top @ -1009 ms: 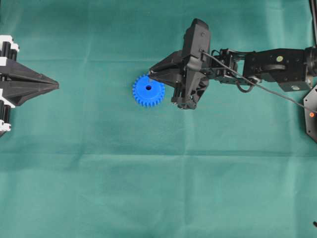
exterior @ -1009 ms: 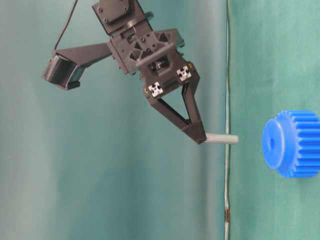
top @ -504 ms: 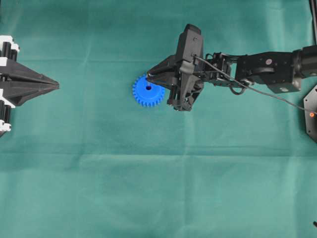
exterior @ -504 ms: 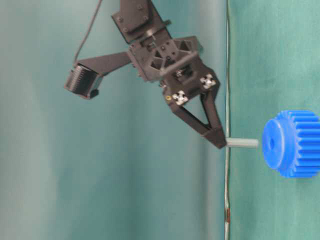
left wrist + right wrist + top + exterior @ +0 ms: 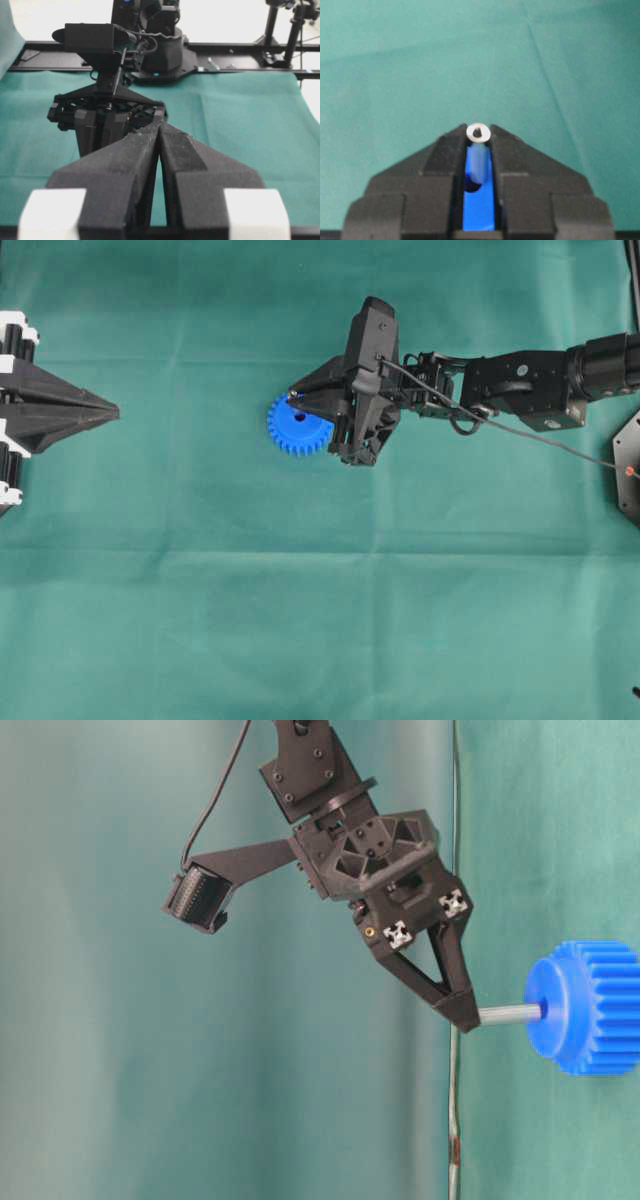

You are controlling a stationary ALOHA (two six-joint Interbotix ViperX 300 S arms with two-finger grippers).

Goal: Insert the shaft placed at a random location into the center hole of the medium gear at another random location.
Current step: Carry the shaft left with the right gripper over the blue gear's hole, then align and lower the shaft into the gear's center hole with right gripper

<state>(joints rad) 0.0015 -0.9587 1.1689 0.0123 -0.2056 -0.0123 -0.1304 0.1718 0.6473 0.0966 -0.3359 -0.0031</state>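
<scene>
A second ago we saw a gap between the shaft (image 5: 508, 1013) and the gear (image 5: 585, 1008); now its tip meets the center hole (image 5: 543, 1010). The right end effector (image 5: 466, 1017) has moved toward the gear, clamped narrowly on the shaft, a short silvery pin. The bright blue toothed gear lies near the middle of the green surface (image 5: 300, 590). The left end effector (image 5: 112, 414) sits closed at the left edge.
</scene>
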